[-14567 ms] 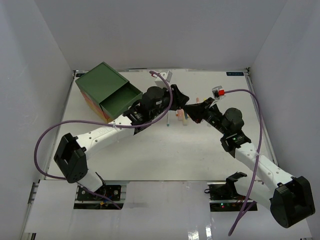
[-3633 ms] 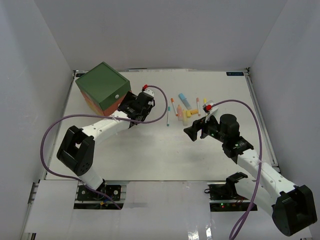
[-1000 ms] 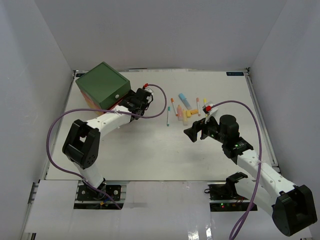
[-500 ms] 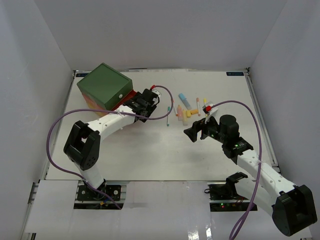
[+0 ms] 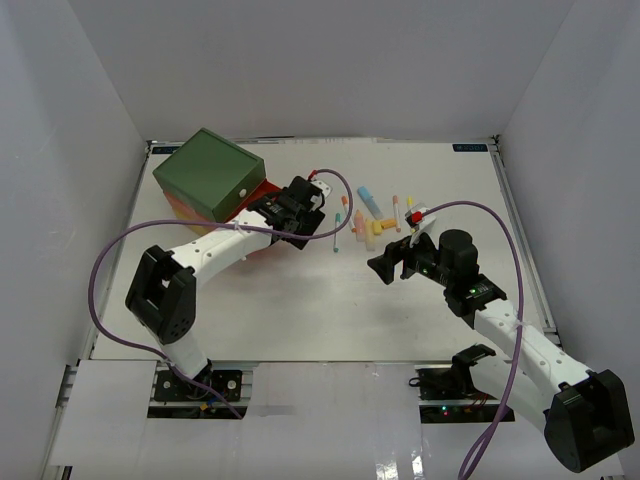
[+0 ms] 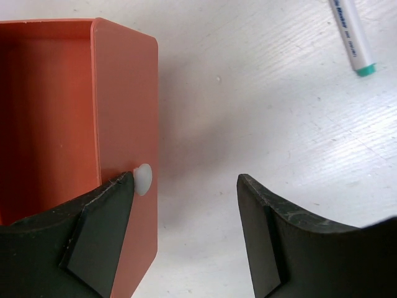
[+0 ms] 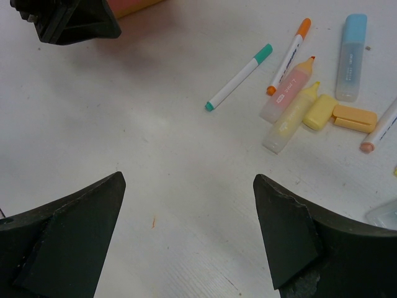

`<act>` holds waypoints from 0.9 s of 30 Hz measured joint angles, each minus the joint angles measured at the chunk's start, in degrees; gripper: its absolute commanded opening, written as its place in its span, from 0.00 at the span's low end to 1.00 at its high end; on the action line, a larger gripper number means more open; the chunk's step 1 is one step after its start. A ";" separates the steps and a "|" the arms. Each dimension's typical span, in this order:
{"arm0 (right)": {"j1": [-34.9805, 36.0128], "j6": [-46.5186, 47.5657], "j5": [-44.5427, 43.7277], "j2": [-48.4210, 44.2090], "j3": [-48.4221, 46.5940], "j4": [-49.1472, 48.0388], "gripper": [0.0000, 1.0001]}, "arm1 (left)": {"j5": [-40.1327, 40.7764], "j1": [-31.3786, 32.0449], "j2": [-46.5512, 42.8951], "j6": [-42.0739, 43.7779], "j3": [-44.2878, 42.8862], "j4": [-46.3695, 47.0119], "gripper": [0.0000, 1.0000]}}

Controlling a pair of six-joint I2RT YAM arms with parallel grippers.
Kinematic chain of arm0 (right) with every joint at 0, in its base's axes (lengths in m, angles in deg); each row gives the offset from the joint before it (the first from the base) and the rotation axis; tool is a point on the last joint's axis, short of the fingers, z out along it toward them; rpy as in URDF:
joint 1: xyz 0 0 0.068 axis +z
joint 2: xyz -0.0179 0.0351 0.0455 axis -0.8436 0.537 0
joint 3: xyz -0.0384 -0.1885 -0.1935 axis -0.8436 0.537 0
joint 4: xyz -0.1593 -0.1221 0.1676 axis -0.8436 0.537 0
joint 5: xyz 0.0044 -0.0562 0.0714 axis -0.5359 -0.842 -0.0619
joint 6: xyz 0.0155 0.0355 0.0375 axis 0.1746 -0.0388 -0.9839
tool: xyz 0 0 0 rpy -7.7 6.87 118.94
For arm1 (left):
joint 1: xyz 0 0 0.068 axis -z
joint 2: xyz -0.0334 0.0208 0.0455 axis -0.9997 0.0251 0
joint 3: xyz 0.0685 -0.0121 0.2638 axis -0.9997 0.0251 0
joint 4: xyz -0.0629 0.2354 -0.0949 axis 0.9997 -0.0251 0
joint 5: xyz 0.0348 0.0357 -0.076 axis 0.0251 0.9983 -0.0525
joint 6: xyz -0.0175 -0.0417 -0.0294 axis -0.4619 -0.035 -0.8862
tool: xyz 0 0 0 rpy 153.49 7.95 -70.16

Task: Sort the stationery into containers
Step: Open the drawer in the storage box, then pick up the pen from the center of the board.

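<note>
- Left gripper (image 6: 186, 208) spread wide, nothing between the jaws; one finger (image 6: 99, 230) sits right beside the white knob (image 6: 142, 179).
- That knob's on the orange drawer (image 6: 124, 105), which sticks out of the chest (image 5: 208, 172) under the green top.
- Right gripper (image 7: 186, 217) gaping too, empty, hanging over the table (image 7: 155, 155).
- Pens and markers (image 5: 368, 215) lie loose on the table just ahead of it, apart from the drawer; the mint-tipped pen (image 7: 239, 77) is nearest.

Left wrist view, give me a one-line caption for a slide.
Open left end effector beside the white knob of the pulled-out orange-red drawer, a teal-tipped pen lying beyond.
</note>
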 measured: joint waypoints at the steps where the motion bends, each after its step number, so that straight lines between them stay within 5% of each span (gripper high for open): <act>1: 0.00 0.00 -0.02 0.00 0.00 0.00 0.90 | -0.70 0.07 -0.04 -0.39 -0.20 -0.33 0.77; 17: 0.00 0.00 0.02 0.00 0.00 0.00 0.90 | -4.81 0.83 -1.20 -7.06 -6.14 -2.12 0.94; 27: 0.00 -0.11 0.00 -1.07 0.00 0.00 0.90 | -10.12 1.25 -4.13 -19.02 -10.14 5.46 0.84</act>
